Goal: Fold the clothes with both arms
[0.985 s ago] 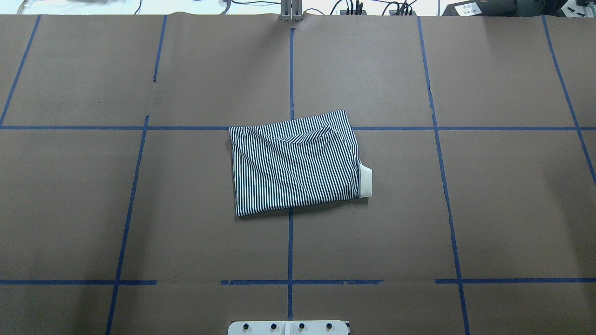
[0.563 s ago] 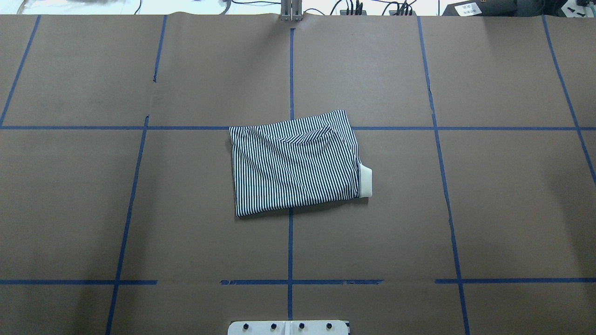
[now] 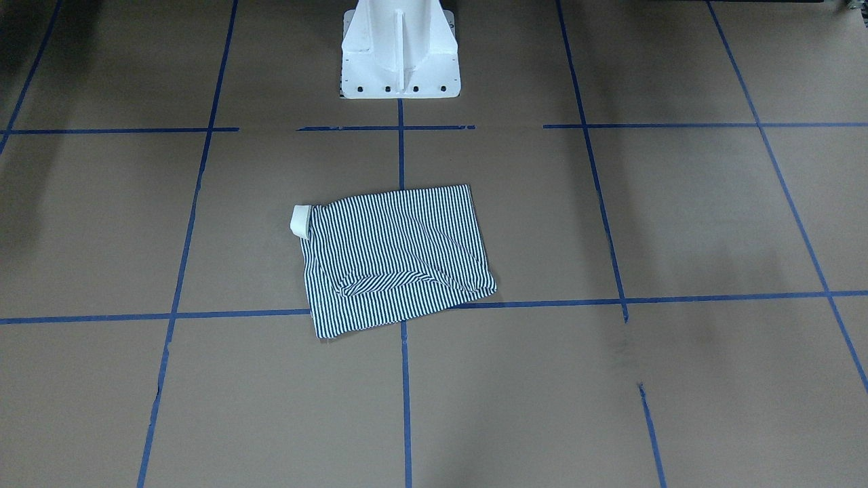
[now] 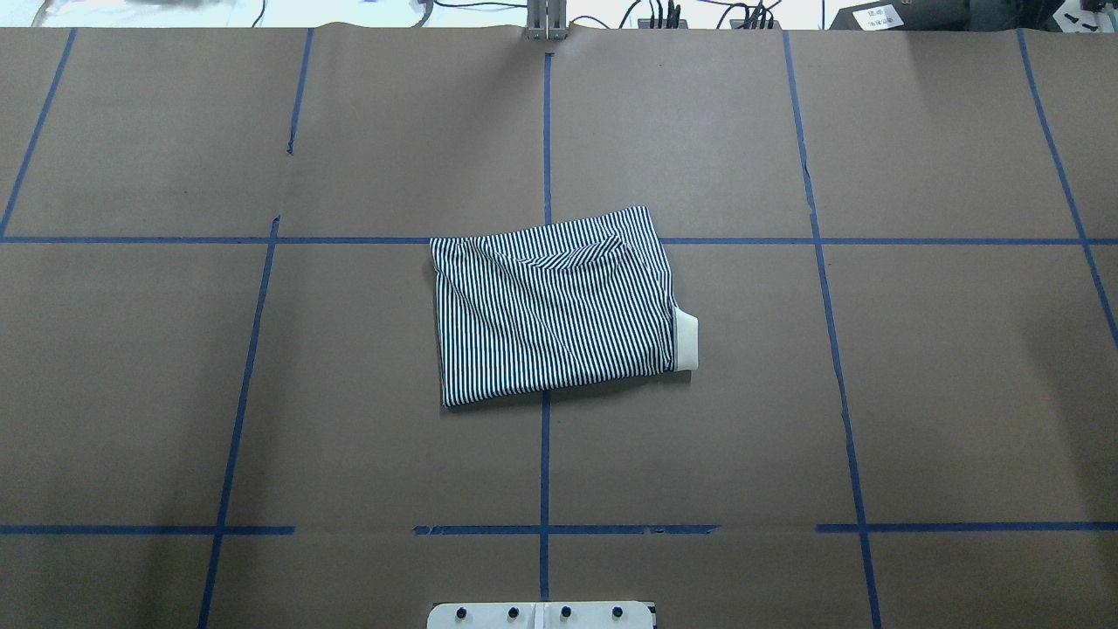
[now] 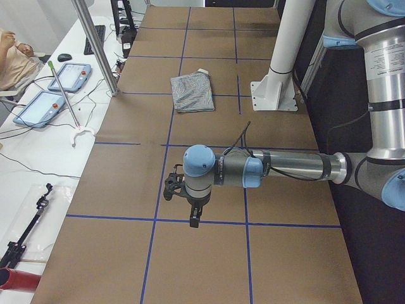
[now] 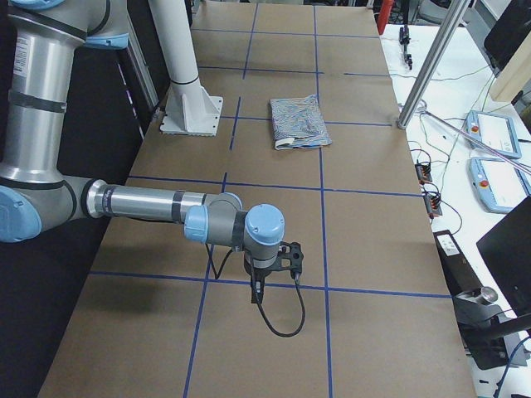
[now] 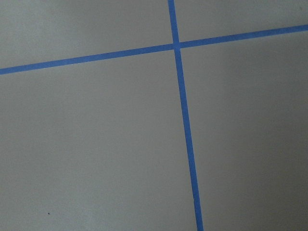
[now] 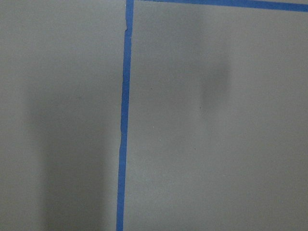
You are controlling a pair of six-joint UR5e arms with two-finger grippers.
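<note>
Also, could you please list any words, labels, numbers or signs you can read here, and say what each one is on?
No text here can be read.
White label on the dark box past the far table edge: printed lines, too small to read.
Tablets on the side bench: screens too blurred to read.
Striped shirt: no lettering shows.

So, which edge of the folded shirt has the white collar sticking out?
The edge on the robot's right: the collar pokes out of the shirt there; the other three edges show only stripes.
</note>
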